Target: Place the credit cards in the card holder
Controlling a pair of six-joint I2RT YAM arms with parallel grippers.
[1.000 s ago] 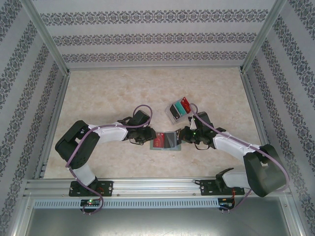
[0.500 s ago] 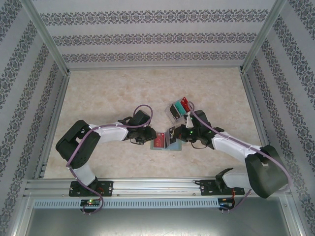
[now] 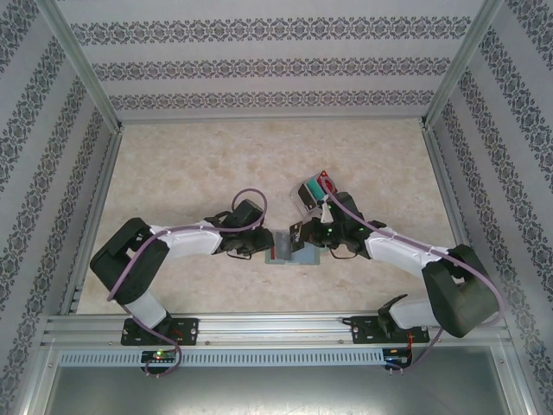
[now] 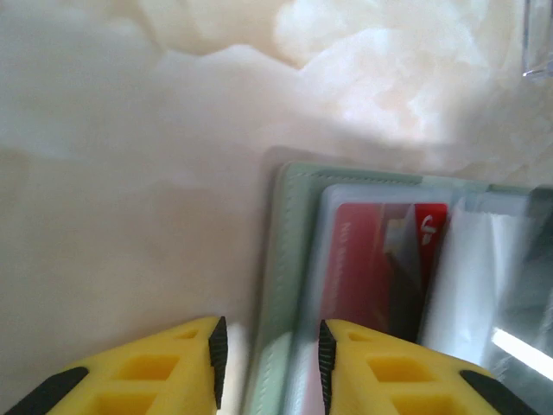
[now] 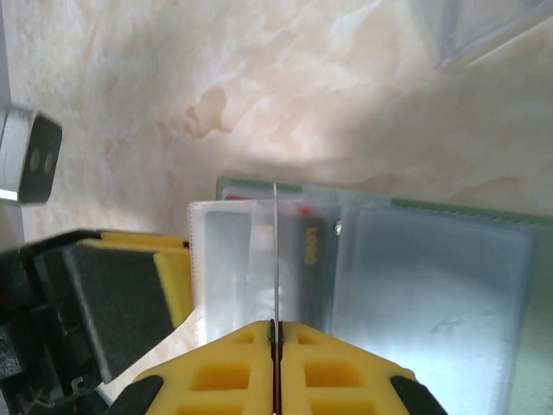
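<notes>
Two grippers share this job. My right gripper [image 5: 275, 328] is pinched shut on a thin black card, standing it on edge. My left gripper [image 4: 268, 359], jaws parted and gripping nothing, straddles the edge of the flat grey-green card holder [image 4: 294, 207], probably to steady it on the marbled beige table [image 3: 190, 164]. A red plastic credit card [image 4: 371, 268] already sits in a pocket.

Beige marbled table [image 3: 190, 164], brightly lit; walls [image 3: 276, 69] with striped floral paper far, left and right; metal rail [image 3: 276, 328] near.
</notes>
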